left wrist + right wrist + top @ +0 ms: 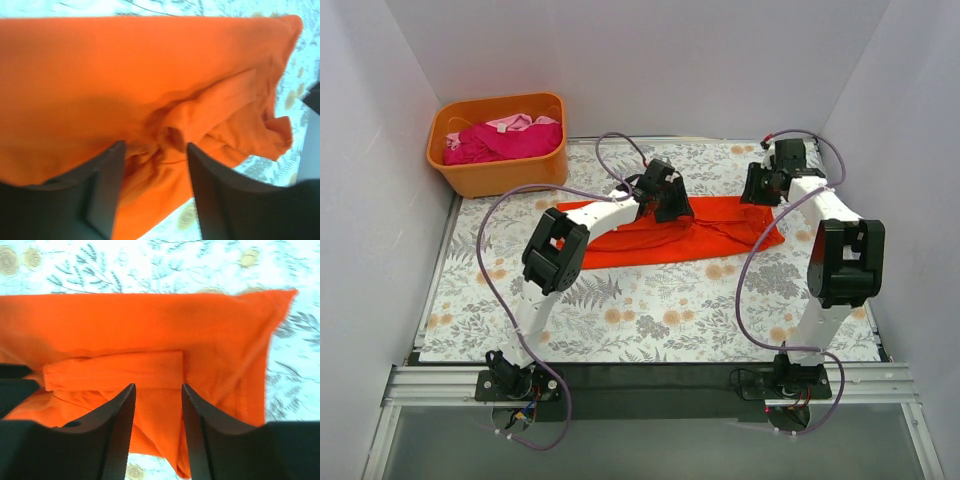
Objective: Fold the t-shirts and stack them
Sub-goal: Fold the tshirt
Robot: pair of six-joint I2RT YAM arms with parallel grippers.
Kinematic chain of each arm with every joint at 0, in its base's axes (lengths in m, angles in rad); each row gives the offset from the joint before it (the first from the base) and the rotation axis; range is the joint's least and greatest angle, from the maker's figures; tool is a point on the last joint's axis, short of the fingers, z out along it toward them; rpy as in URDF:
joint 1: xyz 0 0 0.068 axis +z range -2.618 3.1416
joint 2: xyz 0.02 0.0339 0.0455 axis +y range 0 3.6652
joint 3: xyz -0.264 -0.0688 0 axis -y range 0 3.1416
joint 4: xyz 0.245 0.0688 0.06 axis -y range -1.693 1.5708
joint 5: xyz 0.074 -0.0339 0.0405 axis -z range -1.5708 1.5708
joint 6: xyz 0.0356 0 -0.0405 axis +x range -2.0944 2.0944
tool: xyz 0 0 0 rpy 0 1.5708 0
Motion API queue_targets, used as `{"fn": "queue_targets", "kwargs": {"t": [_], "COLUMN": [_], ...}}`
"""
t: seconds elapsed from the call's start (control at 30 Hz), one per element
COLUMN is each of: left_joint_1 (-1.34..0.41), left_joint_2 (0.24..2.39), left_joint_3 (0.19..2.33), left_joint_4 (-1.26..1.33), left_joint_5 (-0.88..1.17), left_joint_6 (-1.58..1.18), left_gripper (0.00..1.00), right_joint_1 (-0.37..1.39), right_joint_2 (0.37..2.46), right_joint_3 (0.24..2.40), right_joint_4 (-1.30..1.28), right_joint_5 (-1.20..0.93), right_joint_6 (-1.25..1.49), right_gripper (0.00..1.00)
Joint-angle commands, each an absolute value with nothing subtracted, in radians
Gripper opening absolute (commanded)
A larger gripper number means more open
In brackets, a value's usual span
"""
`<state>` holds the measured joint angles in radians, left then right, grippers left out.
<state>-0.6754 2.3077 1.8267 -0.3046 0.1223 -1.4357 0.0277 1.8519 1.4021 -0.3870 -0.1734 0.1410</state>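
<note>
The orange-red t-shirt [715, 232] lies partly folded in a long band across the middle of the floral table. My left gripper [667, 200] is over the shirt near its centre. In the left wrist view this gripper [155, 152] is open, its fingers either side of a bunched fold of the shirt [100, 75]. My right gripper [761, 187] is at the shirt's right end. In the right wrist view it [158, 392] is open over the shirt [150, 325], just below a folded sleeve hem. A magenta t-shirt [505, 142] and a pale pink one [510, 122] lie in the tub.
The rigid orange tub [490, 180] stands at the back left corner, beside the left wall. The floral tablecloth [650, 310] covers the table in front of the shirt. White walls close in the left, back and right sides.
</note>
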Motion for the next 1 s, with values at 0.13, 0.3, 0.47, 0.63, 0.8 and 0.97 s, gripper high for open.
{"fn": "queue_targets", "kwargs": {"t": [0.13,0.3,0.47,0.63,0.8,0.97], "left_joint_1": [-0.647,-0.617,-0.534,-0.407,-0.301,-0.275], "left_joint_2": [1.991,1.800,1.589,1.485,1.419,1.407], "left_joint_3": [1.671,1.490,1.245,1.095,0.965,0.913], "left_joint_4": [-0.298,-0.376,-0.445,-0.482,-0.471,-0.465], "left_joint_5": [-0.041,-0.146,-0.169,-0.164,-0.155,-0.163], "left_joint_6": [-1.367,-1.327,-1.312,-1.272,-1.255,-1.235], "left_gripper": [0.68,0.68,0.68,0.69,0.68,0.66], "right_joint_1": [-0.038,-0.159,-0.215,-0.215,-0.215,-0.215], "right_joint_2": [1.623,1.579,1.568,1.549,1.586,1.614], "right_joint_3": [1.237,1.112,1.052,1.022,1.035,1.043], "right_joint_4": [-0.333,-0.290,-0.270,-0.272,-0.272,-0.250], "right_joint_5": [-0.006,-0.141,-0.253,-0.273,-0.250,-0.232], "right_joint_6": [0.074,0.123,0.132,0.219,0.184,0.003], "right_gripper": [0.48,0.46,0.38,0.38,0.43,0.43]}}
